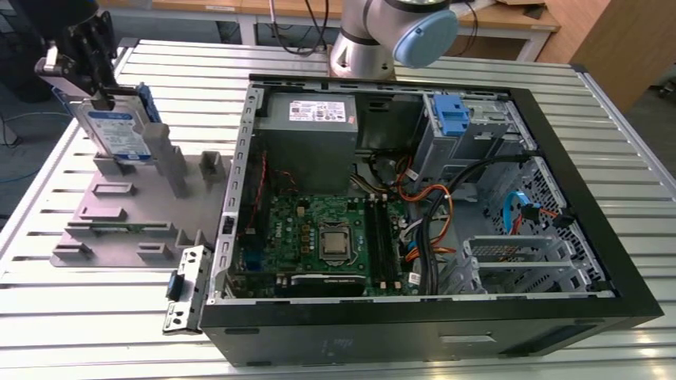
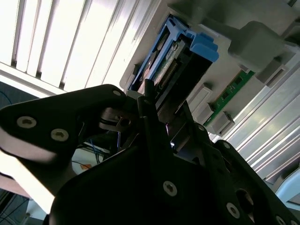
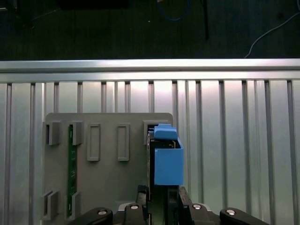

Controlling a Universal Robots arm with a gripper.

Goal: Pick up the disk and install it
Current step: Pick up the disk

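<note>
The disk (image 1: 114, 131), a silver drive with a white-and-blue label and a blue carrier frame, stands on edge at the back of a grey fixture (image 1: 116, 210), at the exterior view's left. My gripper (image 1: 103, 101) comes down on its top edge, one finger on each flat side, shut on it. In the first wrist view the disk's blue carrier (image 3: 168, 159) sits between my fingers, with the gripper (image 3: 162, 193) against both sides. In the second wrist view the disk (image 2: 176, 61) runs away from the gripper (image 2: 159, 117). Whether its lower edge still rests in the fixture slot is hidden.
An open computer case (image 1: 575, 170) lies at the exterior view's right, with motherboard, cables, a grey power supply (image 1: 312, 119) and a blue clip (image 1: 451, 115) at the drive bay. A green memory stick (image 3: 71, 173) sits in the fixture (image 3: 108, 183). The arm's base (image 1: 370, 43) stands behind the case.
</note>
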